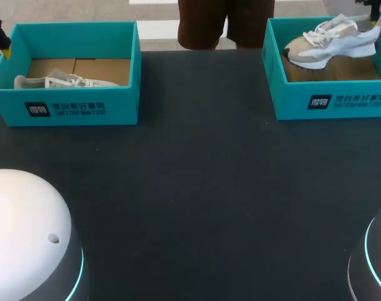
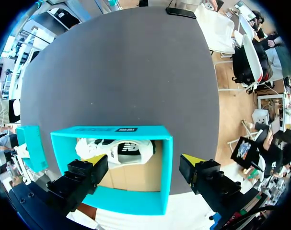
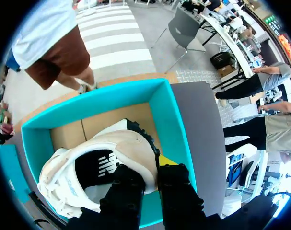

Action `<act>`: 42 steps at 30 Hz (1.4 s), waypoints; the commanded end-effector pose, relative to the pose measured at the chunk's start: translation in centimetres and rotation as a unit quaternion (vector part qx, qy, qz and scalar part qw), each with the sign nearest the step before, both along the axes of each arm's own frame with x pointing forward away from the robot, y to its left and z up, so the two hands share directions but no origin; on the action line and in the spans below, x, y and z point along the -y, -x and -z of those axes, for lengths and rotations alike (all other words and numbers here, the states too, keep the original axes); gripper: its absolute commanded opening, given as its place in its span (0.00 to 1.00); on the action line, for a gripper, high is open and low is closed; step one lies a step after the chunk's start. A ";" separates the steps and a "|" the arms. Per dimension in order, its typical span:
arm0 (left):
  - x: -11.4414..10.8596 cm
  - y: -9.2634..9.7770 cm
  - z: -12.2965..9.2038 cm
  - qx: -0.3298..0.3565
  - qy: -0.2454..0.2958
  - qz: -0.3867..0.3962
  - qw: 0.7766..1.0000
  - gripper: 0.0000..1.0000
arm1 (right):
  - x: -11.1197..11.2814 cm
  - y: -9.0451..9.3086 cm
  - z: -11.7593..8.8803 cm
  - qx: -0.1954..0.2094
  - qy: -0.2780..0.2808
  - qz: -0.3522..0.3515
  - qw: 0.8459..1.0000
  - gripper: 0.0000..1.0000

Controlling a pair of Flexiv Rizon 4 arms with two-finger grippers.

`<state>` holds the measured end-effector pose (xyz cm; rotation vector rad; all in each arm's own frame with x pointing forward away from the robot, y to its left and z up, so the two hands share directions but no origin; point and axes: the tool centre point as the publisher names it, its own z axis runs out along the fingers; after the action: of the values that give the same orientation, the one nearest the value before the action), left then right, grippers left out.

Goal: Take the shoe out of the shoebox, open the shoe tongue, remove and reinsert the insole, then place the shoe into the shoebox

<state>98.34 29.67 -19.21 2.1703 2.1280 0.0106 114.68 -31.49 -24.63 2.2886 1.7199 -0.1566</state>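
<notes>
At the upper right of the head view, the right end effector [image 3: 152, 165] is clamped on the heel of the shoe [image 1: 331, 44], which sits tilted, heel raised, inside the right shoebox [image 1: 331, 103]. The left end effector [image 2: 143, 162] hangs with its fingers wide apart over the left shoebox [image 1: 83, 110] at the upper left, where a second shoe [image 1: 64, 81] lies on its side. Both boxes stand on the dark table [image 1: 196, 175].

Teal shoebox [image 1: 290, 100], white-and-beige shoe [image 1: 331, 47], seemingly charcoal table [image 1: 196, 188].
</notes>
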 end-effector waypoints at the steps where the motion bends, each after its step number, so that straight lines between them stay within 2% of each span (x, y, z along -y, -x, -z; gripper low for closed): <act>1: 0.0 0.1 0.0 0.001 -0.001 0.000 1.000 1.00 | -2.4 2.9 -4.8 0.048 0.016 0.003 0.999 0.00; 9: 0.0 0.1 0.0 0.001 -0.001 0.000 1.000 1.00 | -6.0 4.4 -8.9 0.086 0.024 -0.001 0.996 0.00; 16: 0.0 0.1 0.0 0.001 -0.001 0.000 1.000 1.00 | -9.4 7.3 -11.3 0.107 0.026 -0.016 0.994 0.00; 26: 0.0 0.1 0.0 0.001 -0.001 0.000 1.000 1.00 | -15.1 14.1 -11.6 0.112 0.005 -0.003 0.994 0.00; 32: 0.0 0.1 0.0 0.001 -0.001 0.000 1.000 1.00 | -18.1 18.2 -11.8 0.099 0.000 -0.004 0.995 0.00; 37: 0.0 0.1 0.0 0.001 -0.001 0.000 1.000 1.00 | -20.9 21.7 -11.6 0.071 0.006 -0.008 0.997 0.00; 42: 0.0 0.1 0.0 0.001 -0.001 0.000 1.000 1.00 | -23.6 25.3 -12.0 0.079 -0.002 0.017 0.997 0.00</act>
<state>98.34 29.68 -19.21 2.1699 2.1281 0.0106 91.74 -9.23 -13.26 2.3464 1.6565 -0.0886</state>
